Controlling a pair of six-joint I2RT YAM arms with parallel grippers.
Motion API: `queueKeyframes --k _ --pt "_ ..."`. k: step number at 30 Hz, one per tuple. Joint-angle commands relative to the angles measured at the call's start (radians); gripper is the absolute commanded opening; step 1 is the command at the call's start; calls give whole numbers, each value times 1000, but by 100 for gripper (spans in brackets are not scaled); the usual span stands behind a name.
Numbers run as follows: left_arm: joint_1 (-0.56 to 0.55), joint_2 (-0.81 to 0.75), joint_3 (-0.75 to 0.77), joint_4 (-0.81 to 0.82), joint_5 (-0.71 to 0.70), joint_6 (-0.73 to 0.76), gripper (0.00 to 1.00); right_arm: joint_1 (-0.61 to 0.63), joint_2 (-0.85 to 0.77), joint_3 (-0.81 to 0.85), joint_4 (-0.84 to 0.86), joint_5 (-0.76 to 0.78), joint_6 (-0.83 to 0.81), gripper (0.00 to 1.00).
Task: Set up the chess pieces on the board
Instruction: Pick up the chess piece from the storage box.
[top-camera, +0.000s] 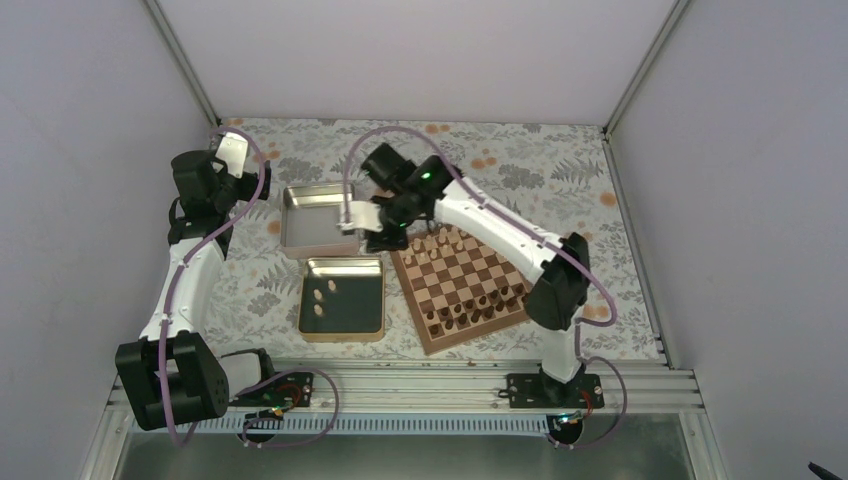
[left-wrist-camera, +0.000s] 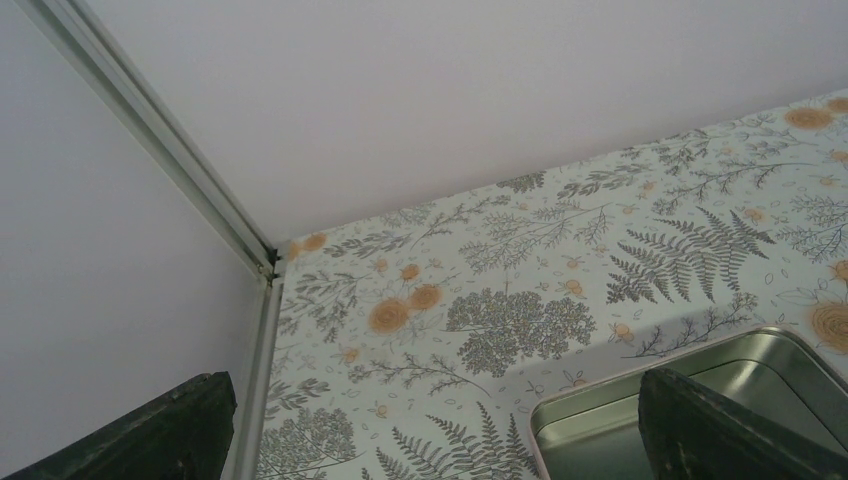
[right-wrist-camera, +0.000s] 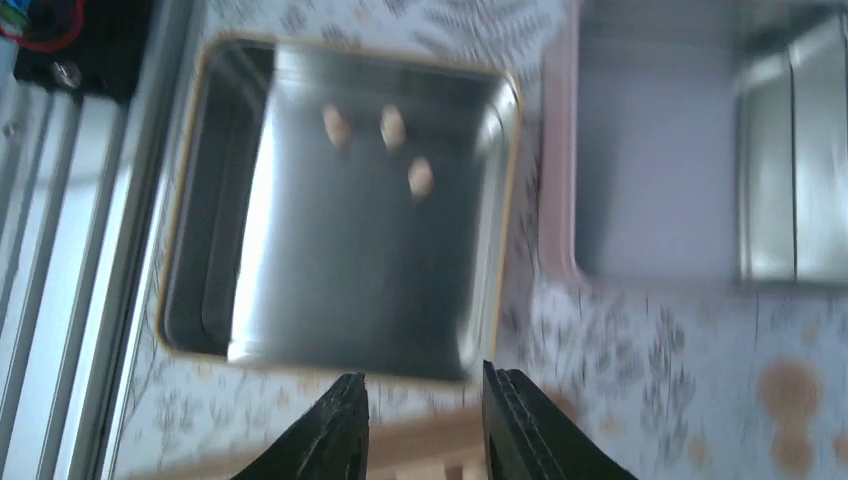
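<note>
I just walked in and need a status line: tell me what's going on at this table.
Chess setup is under way on the board. Pale chess pieces stand on its far rows, dark pieces on its near rows; three pale ones lie in the near tin. The right pincer hovers open and empty over the board's corner beside that tin, apparently between picks. The left pincer is open too, holding nothing, off at the back left.

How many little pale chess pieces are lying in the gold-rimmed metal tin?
3, clustered in the left half of the gold-rimmed tin: one piece toward the far rim, a second just nearer, a third closest to the near rim. None seems hidden; its floor shows plainly.
</note>
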Motion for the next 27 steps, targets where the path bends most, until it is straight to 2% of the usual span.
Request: queueKeyframes --k 1,10,27 --pt "5 -26 5 5 11 6 100 112 140 119 64 13 18 31" --pt "5 -29 5 10 -12 8 100 262 322 153 193 91 45 30" --pt "5 -32 -1 13 1 8 100 348 459 233 211 149 44 34"
